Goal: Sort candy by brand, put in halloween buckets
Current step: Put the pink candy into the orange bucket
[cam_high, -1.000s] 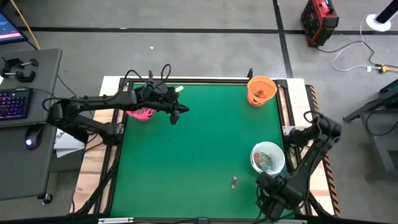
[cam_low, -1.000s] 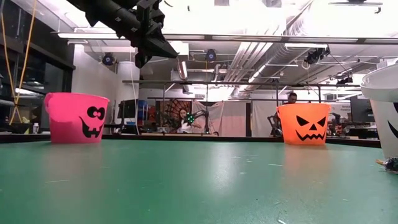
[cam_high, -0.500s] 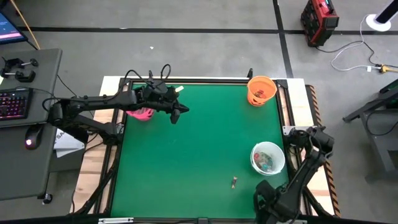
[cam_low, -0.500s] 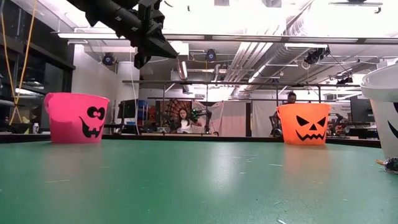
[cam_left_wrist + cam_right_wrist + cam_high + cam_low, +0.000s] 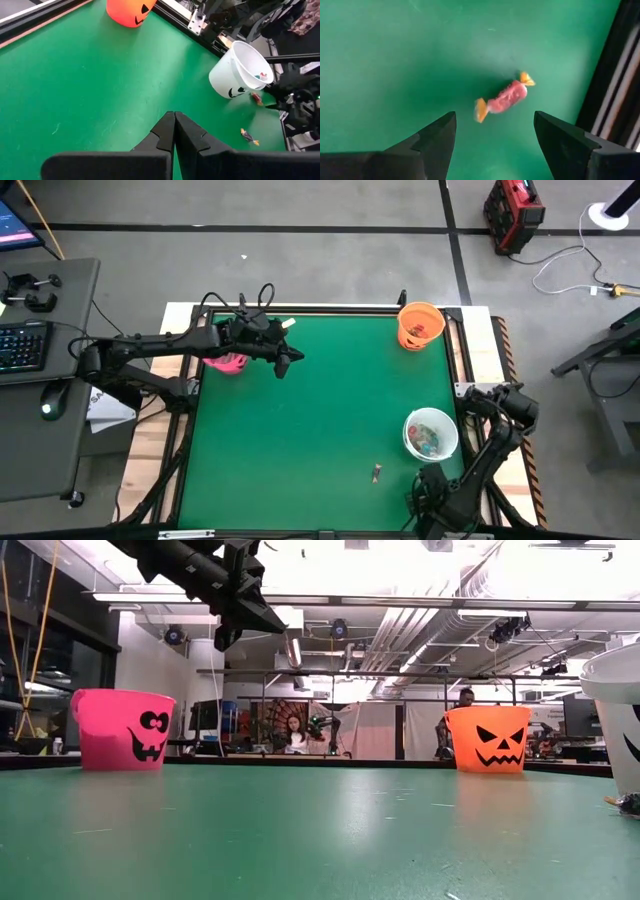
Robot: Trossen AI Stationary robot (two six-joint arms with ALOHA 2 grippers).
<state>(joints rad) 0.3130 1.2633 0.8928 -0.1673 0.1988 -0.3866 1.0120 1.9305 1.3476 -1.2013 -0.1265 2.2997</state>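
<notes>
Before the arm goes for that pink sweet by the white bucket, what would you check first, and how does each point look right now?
1. Right gripper open: ok, jaws stand wide.
2. Pink candy between the jaws: ok, it lies on the mat ahead of the fingers, untouched.
3. Nothing crowding the candy: ok, only the table's dark edge rail runs beside it.
4. Left gripper out of the way: ok, shut and empty, raised near the pink bucket.
5. White bucket upright: ok.
6. Which bucket suits this brand: cannot tell.
</notes>
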